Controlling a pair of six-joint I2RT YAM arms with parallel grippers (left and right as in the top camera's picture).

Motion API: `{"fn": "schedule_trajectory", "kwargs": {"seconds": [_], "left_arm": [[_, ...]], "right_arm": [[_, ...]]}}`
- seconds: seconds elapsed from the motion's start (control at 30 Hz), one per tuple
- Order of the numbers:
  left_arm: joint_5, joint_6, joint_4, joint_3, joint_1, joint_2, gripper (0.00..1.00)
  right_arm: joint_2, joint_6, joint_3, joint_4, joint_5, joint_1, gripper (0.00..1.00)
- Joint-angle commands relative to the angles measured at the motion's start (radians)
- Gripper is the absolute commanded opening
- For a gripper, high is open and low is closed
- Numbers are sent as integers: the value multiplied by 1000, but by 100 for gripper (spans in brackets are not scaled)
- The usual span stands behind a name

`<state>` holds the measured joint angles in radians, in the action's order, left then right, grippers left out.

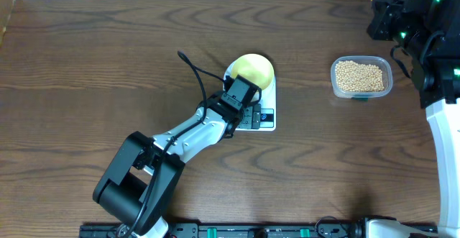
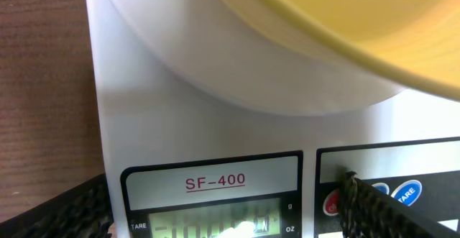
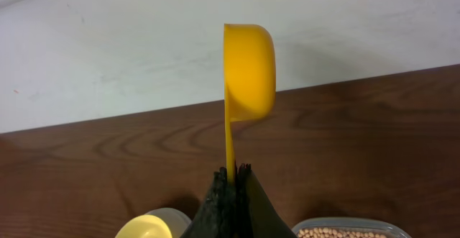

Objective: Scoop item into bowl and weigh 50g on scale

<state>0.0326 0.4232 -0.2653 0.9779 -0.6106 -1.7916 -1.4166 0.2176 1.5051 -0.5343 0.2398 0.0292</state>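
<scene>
Beyond left pincer (image 2: pixel 230 220) (seemingly spread), bowl (image 2: pixel 345 22)

One scale (image 1: pixel 264 119), one bowl (image 1: pixel 253 69), one scoop (image 3: pixel 248 72), one clear tub (image 1: pixel 359 96) of beans (image 1: pixel 359 76) too many to count, and two robot arms (image 1: pixel 187 137) on one desk (image 1: pixel 86 65).

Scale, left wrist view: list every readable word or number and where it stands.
"SF-400": scale face, above the display.
"TARE", "g", "OZ": beside the display.
"TARE": blue button.
Display digits: washed out, unreadable.
Other views: nothing readable.
</scene>
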Motion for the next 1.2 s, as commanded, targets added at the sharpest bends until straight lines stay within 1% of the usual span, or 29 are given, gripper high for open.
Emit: {"fn": "schedule_trajectory", "kwargs": {"seconds": [0.0, 0.2, 0.43, 0.5, 0.67, 0.73, 0.83, 0.9, 1.0, 1.17], "left_arm": [[58, -7, -28, -31, 2, -82, 98], [58, -7, -29, -31, 2, -66, 98], [52, -6, -31, -31, 2, 70, 98], [19, -7, -33, -31, 3, 134, 98], [-141, -7, -50, -31, 27, 338, 98], [-160, -7, -91, -31, 50, 440, 98], [-160, -11, -196, -31, 101, 571, 98], [-147, -26, -318, -31, 171, 662, 98], [-137, -26, -439, -31, 246, 726, 98], [-137, -26, -460, -31, 267, 733, 98]], "right_arm": [[-5, -17, 19, -1, 6, -4, 1], [-5, -17, 19, -1, 6, -4, 1], [-5, -17, 19, -3, 6, -4, 1], [-5, -17, 19, -6, 6, -4, 1], [-5, -17, 19, -16, 6, -4, 1], [-5, -17, 19, -18, 6, -4, 1], [-5, -18, 19, -17, 6, -3, 1], [-5, -18, 19, -17, 5, -3, 1], [-5, -18, 19, -16, 6, -3, 1], [-5, -18, 19, -27, 5, -3, 1]]}}
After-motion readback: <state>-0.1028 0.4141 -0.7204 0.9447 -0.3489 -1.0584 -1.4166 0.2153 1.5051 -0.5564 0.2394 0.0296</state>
